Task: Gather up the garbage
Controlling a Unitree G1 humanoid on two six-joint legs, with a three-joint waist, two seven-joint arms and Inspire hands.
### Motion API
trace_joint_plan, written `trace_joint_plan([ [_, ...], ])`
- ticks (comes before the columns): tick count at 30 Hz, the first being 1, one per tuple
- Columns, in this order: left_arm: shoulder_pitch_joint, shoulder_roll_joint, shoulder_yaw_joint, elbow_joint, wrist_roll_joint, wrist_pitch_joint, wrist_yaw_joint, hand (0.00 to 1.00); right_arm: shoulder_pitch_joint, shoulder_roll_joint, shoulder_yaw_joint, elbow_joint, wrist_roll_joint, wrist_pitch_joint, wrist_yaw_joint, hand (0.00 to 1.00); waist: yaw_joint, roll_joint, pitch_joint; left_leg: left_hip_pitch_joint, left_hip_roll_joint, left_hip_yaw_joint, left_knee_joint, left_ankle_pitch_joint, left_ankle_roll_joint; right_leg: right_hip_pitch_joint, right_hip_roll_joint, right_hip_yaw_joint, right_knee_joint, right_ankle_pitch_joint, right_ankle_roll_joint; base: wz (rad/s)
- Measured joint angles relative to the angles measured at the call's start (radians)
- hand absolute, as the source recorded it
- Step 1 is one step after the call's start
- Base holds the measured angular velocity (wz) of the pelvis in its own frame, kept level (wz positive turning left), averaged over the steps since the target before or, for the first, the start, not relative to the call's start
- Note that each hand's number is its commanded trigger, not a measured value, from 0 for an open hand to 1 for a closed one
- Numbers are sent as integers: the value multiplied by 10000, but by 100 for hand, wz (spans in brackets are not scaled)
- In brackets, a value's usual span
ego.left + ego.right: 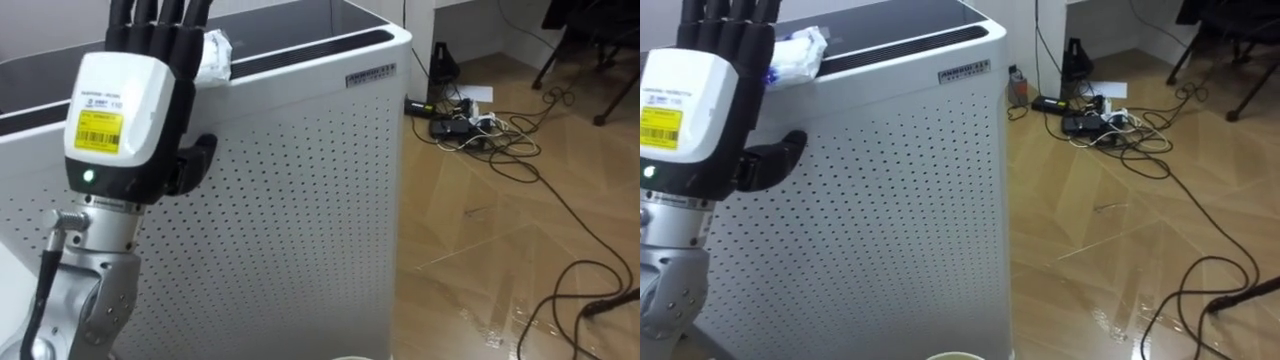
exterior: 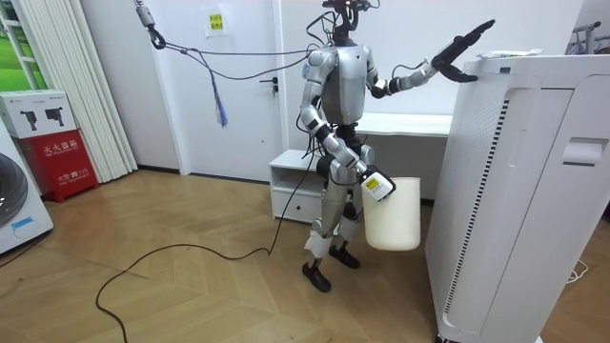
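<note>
Floor point(image 1: 500, 250): wood-pattern boards; the robot stands on it in the room view, upright and close to the tall cabinet's side.
Cabinet point(image 1: 300, 200): tall white housing with a perforated side panel and a dark slotted top. It stands at the room view's right.
Bucket point(image 2: 393, 214): white and upright, hanging at the robot's thigh level between its body and the cabinet.
Cables point(image 1: 480, 125): dark loose leads and a power strip on the floor beyond the cabinet, well apart from both hands.
Left hand point(image 1: 120, 110): raised to the cabinet's top edge, with its back towards the head camera. The fingers point(image 1: 170, 45) are straight and held close together, pointing up past the edge. The thumb point(image 1: 195, 160) sticks out sideways against the panel. It grips nothing.
Right hand point(image 2: 377, 187): lowered at the bucket's rim. Its fingers are closed on the rim, holding the bucket.
Garbage point(image 1: 215, 55): a crumpled white wad lying on the cabinet's top near the edge, just beside the left hand's fingers. Cannot tell whether they touch.
</note>
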Motion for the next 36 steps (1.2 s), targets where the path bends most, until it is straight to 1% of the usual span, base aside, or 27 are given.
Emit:
trace_joint_plan([
  [4, -2, 8, 1, 187, -85, -6, -136, 0, -1, -161, 2, -1, 0, 6, 68, 100, 26, 49, 3, 83, 6, 3, -9, 1, -1, 70, 6, 4, -2, -1, 0, 0],
  [6, -2, 85, 2, 398, -134, -52, -225, 0, -1, -190, -14, -10, 0, 9, 38, 100, 34, 53, 6, 125, 12, 34, -29, 6, -8, 94, 12, 29, 1, 0, 0, -5],
  [8, -3, 232, 5, 546, -311, -73, -523, 0, -1, -196, -81, -128, -146, 100, 17, 100, 48, 53, 8, 116, 32, 50, -75, 21, -25, 64, 25, 41, 27, 11, -17, -4],
  [12, -14, 383, 9, 710, -312, -73, -1030, 0, 0, -197, -140, -328, -330, 202, 44, 100, 18, 65, 8, 23, 61, 11, -75, 45, -56, 35, 69, 30, 29, 39, -49, 1],
  [15, -15, 468, 18, 735, -318, -73, -1430, 0, -1, -194, -340, -516, -327, 390, 148, 100, 27, 87, 3, -71, 105, 11, 18, 72, -99, -60, 116, 18, 26, 68, -97, 1],
  [16, -15, 569, 21, 777, -347, -73, -1586, 0, -1, -187, -366, -541, -328, 390, 175, 100, 35, 92, 5, -91, 131, 16, 30, 88, -123, -101, 140, 27, 30, 82, -119, 0],
  [17, -15, 675, 21, 840, -492, -74, -1713, 0, -2, -200, -388, -578, -344, 391, 214, 100, 34, 130, 7, -135, 156, 16, 46, 98, -140, -145, 161, 24, 30, 93, -137, 0],
  [20, -25, 735, 101, 993, -683, -72, -2130, 0, 0, -275, -393, -655, -465, 402, 216, 100, 26, 264, 28, -172, 179, 17, 21, 142, -180, -214, 183, 29, 54, 110, -166, 0],
  [21, -31, 738, 124, 1013, -690, -72, -2218, 23, 0, -280, -393, -655, -517, 413, 224, 100, 23, 255, 35, -173, 180, 17, -1, 159, -184, -227, 184, 32, 65, 110, -167, 0],
  [22, -119, 738, 145, 1079, -692, -72, -2394, 56, 2, -288, -406, -655, -601, 443, 238, 100, 4, 333, 2, -186, 185, 19, 3, 173, -195, -259, 188, 39, 104, 111, -169, 0],
  [23, -242, 745, 148, 1176, -692, -72, -2585, 84, 4, -294, -406, -655, -665, 514, 241, 100, 5, 303, 27, -213, 193, 19, 3, 194, -197, -320, 186, 38, 187, 108, -172, 0],
  [24, -297, 759, 150, 1215, -697, -72, -2681, 100, 4, -293, -406, -655, -714, 538, 240, 100, 9, 340, 5, -227, 193, 23, 6, 207, -199, -337, 185, 41, 192, 108, -172, 0],
  [26, -524, 780, 151, 1380, -886, -73, -2928, 100, 8, -292, -409, -655, -767, 618, 230, 100, 5, 331, 23, -258, 187, 24, -6, 255, -203, -392, 178, 44, 235, 112, -179, 0],
  [27, -623, 828, 153, 1450, -968, -72, -3049, 100, 12, -293, -410, -655, -770, 637, 227, 100, 23, 360, 9, -265, 183, 21, -15, 273, -206, -414, 176, 70, 280, 112, -183, -4],
  [28, -710, 890, 182, 1506, -1100, -72, -3146, 100, 11, -294, -413, -656, -770, 686, 227, 100, 10, 320, 37, -269, 181, 40, -34, 274, -205, -454, 175, 134, 347, 97, -202, -9],
  [29, -837, 968, 273, 1517, -1323, -71, -3181, 100, 11, -297, -413, -657, -765, 737, 230, 100, 11, 376, 0, -340, 175, 59, -14, 274, -205, -492, 184, 177, 350, 91, -204, -9],
  [30, -941, 1021, 342, 1555, -1466, -71, -3218, 100, 12, -297, -413, -665, -766, 766, 235, 100, 8, 366, 6, -380, 166, 70, -4, 279, -209, -518, 184, 176, 354, 91, -204, -4],
  [31, -1218, 1063, 477, 1630, -1723, -71, -3377, 100, 11, -305, -417, -676, -766, 827, 245, 100, -29, 357, 17, -396, 166, 74, -16, 312, -201, -538, 178, 183, 361, 91, -204, 0],
  [32, -1403, 1093, 556, 1740, -1904, -71, -3614, 100, 12, -326, -417, -676, -767, 872, 254, 100, -32, 390, -2, -373, 166, 101, -39, 328, -195, -540, 174, 214, 370, 91, -204, 0],
  [34, -1410, 1133, 619, 1743, -2082, -71, -3696, 100, 12, -352, -418, -676, -766, 984, 257, 100, -5, 442, -24, -268, 171, 186, -95, 331, -194, -520, 173, 271, 394, 90, -202, -10],
  [35, -1412, 1142, 692, 1768, -2190, -71, -3753, 100, 9, -356, -419, -677, -768, 1045, 261, 100, -3, 492, -54, -229, 172, 211, -128, 331, -193, -511, 166, 276, 414, 78, -205, -9],
  [36, -1412, 1141, 738, 1776, -2248, -70, -3750, 100, 7, -362, -419, -677, -768, 1058, 261, 100, -7, 511, -57, -212, 172, 223, -147, 336, -194, -515, 158, 279, 442, 60, -206, -4],
])
